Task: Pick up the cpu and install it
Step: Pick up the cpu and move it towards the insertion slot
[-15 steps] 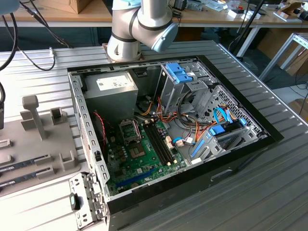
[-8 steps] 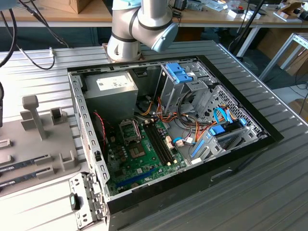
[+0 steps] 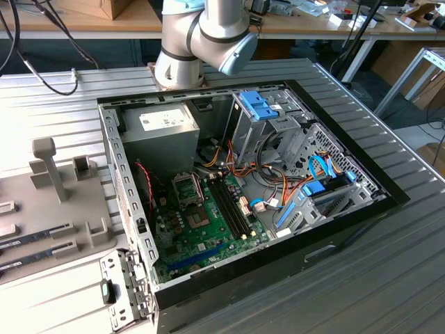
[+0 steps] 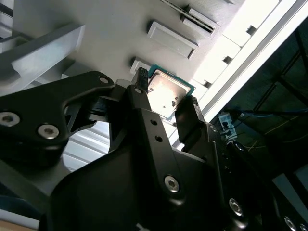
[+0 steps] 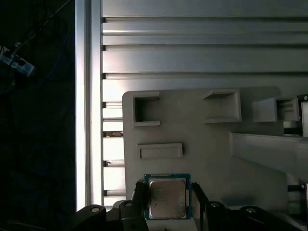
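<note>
Nearest the lens in both wrist views: the black gripper (image 4: 166, 94), seen from behind its body. Closed down to chip width on the cpu (image 5: 167, 196), with one of the fingers (image 4: 137, 96) against each of two opposite edges. Silvery metal top and thin green rim of the cpu turned toward the cameras, flat between the jaws. Positioned over a grey fixture plate (image 5: 216, 159), just beside a shallow rectangular recess (image 5: 160, 150) and near two open-sided pockets (image 5: 146, 109). Cannot tell whether lifted clear of the plate or resting on it. Beyond the plate, a ribbed aluminium table (image 5: 192, 57).

In the exterior view: the arm (image 3: 201, 35) at the far edge of the table, behind an open computer case (image 3: 115, 160). Inside the case, a green motherboard (image 3: 201, 240) with its socket (image 3: 186, 189) near the grey power supply (image 3: 156, 132). To the exterior view's left of the case, the grey fixture plate with upright posts, well apart from the socket.
</note>
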You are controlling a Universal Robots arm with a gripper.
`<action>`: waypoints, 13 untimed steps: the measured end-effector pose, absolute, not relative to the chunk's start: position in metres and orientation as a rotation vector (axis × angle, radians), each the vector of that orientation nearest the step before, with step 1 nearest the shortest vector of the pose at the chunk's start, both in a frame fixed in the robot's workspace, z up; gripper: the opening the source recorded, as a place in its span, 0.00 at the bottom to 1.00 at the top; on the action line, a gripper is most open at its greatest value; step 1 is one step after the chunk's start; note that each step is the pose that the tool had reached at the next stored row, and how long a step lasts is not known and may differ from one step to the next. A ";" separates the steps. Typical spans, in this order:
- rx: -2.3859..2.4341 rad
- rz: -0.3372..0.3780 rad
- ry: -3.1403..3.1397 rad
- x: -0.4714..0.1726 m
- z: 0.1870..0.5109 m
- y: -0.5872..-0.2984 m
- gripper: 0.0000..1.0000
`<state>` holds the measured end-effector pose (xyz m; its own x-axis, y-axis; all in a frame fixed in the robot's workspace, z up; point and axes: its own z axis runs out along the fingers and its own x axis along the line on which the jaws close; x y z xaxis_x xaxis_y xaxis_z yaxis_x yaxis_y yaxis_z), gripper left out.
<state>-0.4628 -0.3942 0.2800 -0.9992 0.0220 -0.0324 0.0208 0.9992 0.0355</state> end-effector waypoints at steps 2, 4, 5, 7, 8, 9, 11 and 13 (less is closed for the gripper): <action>0.033 0.055 3.108 -0.463 0.282 -0.394 0.47; 0.033 0.055 3.108 -0.463 0.284 -0.394 0.47; 0.033 0.055 3.108 -0.463 0.284 -0.394 0.47; 0.033 0.055 3.108 -0.463 0.286 -0.394 0.47; 0.033 0.055 3.108 -0.463 0.286 -0.394 0.47; 0.033 0.055 3.108 -0.463 0.287 -0.394 0.47; 0.033 0.056 3.108 -0.463 0.288 -0.394 0.47; 0.033 0.056 3.108 -0.463 0.289 -0.394 0.47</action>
<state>-0.4627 -0.3942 0.2892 -0.9992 0.0220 -0.0323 0.0209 0.9991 0.0363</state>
